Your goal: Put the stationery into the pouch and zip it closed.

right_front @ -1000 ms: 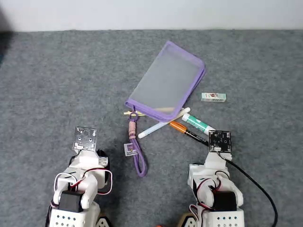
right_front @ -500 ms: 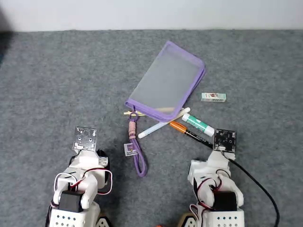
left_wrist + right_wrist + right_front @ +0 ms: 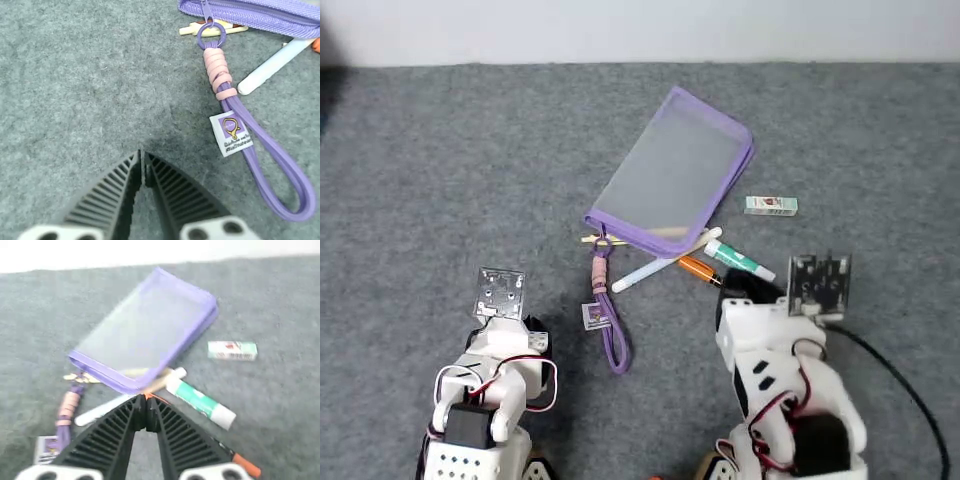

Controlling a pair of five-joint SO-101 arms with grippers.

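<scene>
High view: purple pouch [image 3: 672, 175] lies flat, stationery loose beside it.
The left gripper [image 3: 143, 159], jaws pressed together on nothing, sits near the pouch's strap [image 3: 260, 165]; the right gripper [image 3: 146, 405], jaws likewise closed and empty, hangs over the glue stick [image 3: 740, 262], white pen [image 3: 655, 268] and orange pen [image 3: 698, 268] at the pouch's near edge. The eraser [image 3: 771, 205] lies apart.

One purple pouch [image 3: 672, 175] is lying out, trailing one wrist strap [image 3: 611, 320] carrying one tag [image 3: 595, 316]. Five loose pieces are lying by it: one white pen [image 3: 650, 272], one orange pen [image 3: 697, 268], one green-and-white glue stick [image 3: 737, 261], one small boxed eraser [image 3: 771, 205] and one pale wooden stick [image 3: 588, 239].
</scene>
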